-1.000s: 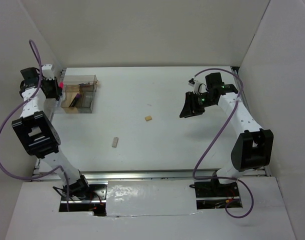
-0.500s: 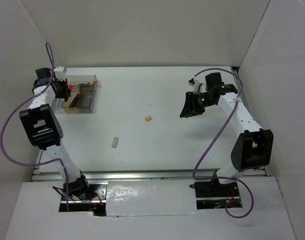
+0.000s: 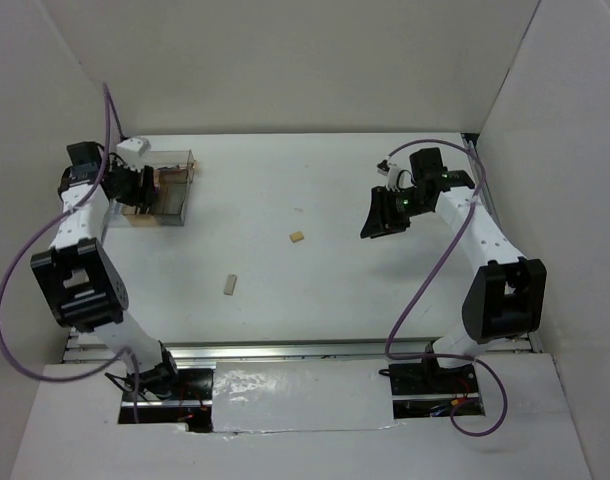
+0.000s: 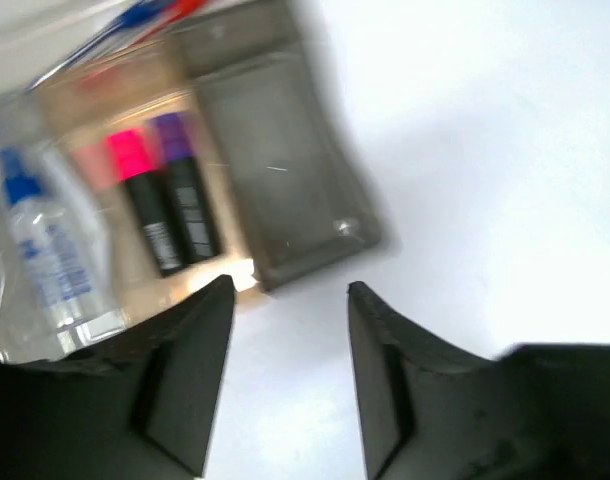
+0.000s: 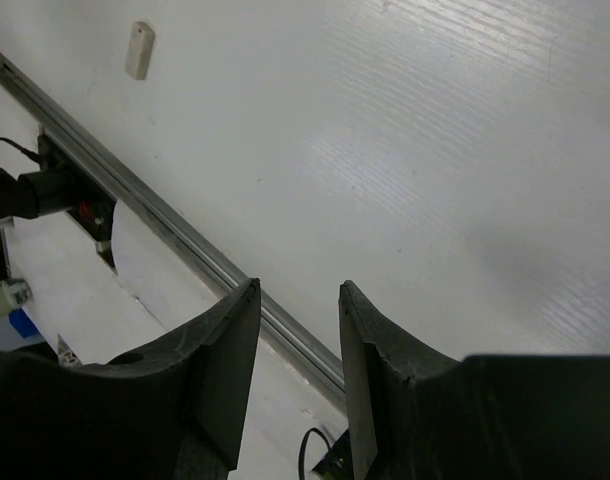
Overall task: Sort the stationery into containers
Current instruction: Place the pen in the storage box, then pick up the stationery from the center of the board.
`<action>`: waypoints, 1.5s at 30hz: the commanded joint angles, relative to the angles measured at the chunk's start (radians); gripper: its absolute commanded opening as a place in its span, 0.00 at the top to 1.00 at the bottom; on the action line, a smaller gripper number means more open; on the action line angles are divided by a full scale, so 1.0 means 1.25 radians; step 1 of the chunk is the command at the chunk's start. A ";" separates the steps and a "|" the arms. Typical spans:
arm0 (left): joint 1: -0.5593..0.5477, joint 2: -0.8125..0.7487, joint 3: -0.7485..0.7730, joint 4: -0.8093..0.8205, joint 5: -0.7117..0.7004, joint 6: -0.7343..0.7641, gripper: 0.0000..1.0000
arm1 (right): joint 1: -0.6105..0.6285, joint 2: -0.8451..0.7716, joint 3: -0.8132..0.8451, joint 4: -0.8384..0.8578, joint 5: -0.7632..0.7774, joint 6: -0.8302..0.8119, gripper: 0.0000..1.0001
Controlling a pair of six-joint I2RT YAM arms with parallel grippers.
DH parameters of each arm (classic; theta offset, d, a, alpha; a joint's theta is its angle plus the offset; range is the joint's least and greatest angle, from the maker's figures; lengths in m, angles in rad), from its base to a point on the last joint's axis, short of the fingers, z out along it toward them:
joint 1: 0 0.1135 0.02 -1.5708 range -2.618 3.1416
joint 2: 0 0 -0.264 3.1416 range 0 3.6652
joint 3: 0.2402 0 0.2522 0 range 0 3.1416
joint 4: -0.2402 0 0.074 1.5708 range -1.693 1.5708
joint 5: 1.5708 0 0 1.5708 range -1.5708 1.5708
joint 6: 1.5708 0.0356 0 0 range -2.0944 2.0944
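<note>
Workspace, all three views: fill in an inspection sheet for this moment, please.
Surface: white table, matte.
Job's things: clear compartment box far left, holding pink-black marker, purple marker, blue-capped tube; tan eraser mid-table, second eraser nearer the arms, both outside the box.
Clutter: nothing seen.
Grippers: left gripper open, empty, by the box; right gripper open, empty, above bare table.
Cables: purple cables loop off both arms, clear of the items.
Surroundings: white walls on three sides.
</note>
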 commanded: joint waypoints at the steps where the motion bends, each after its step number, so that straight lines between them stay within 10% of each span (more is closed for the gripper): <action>1: -0.105 -0.186 -0.071 -0.182 0.204 0.288 0.38 | 0.009 -0.036 -0.014 0.027 0.004 -0.006 0.56; 5: -0.275 -0.381 -0.294 -0.292 0.133 0.508 0.31 | 0.013 -0.026 -0.014 0.027 -0.004 -0.004 0.56; 12: -0.505 -0.439 -0.499 -0.117 -0.029 0.386 0.14 | 0.025 -0.012 -0.001 0.014 -0.012 -0.006 0.56; 26: -0.548 -0.360 -0.506 0.012 -0.180 -0.156 0.24 | 0.031 0.002 -0.005 0.011 -0.009 -0.011 0.57; 30: -0.554 -0.302 -0.471 -0.007 -0.216 -0.190 0.13 | 0.033 0.004 -0.008 0.011 -0.005 -0.014 0.57; 45: -0.573 -0.174 -0.420 -0.039 -0.314 -0.209 0.39 | 0.030 0.023 -0.007 -0.008 -0.009 -0.031 0.58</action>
